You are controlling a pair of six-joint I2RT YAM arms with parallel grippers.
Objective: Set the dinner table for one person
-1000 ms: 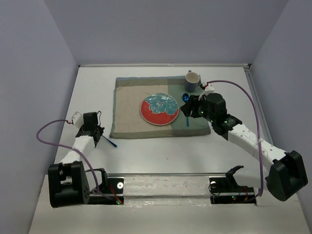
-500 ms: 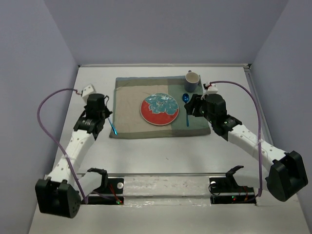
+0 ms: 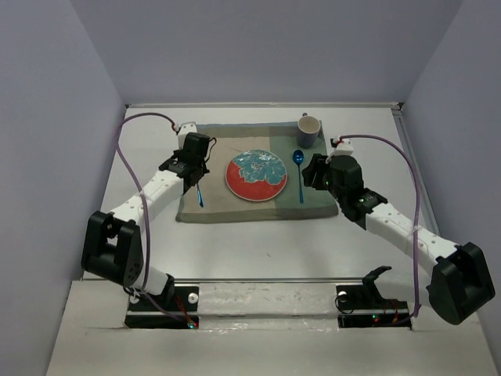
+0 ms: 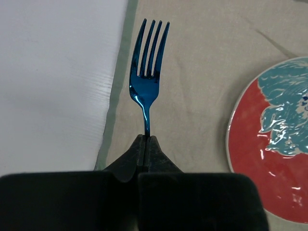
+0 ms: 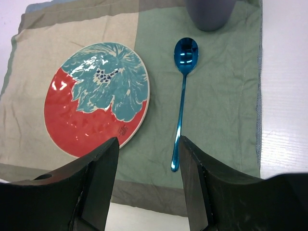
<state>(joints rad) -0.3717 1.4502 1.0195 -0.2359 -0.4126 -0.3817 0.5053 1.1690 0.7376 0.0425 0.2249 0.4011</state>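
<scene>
Fork (image 4: 148, 72), pinched by its handle in the left gripper (image 4: 147, 139), is over the left strip of the placemat (image 3: 211, 168), not yet laid. Plate (image 3: 257, 175), spoon (image 3: 300, 176) and mug (image 3: 309, 129) sit on that mat, mid-frame on the dinner table (image 3: 235, 243). The right gripper (image 5: 147, 149) hangs near the spoon, fingers apart.
</scene>
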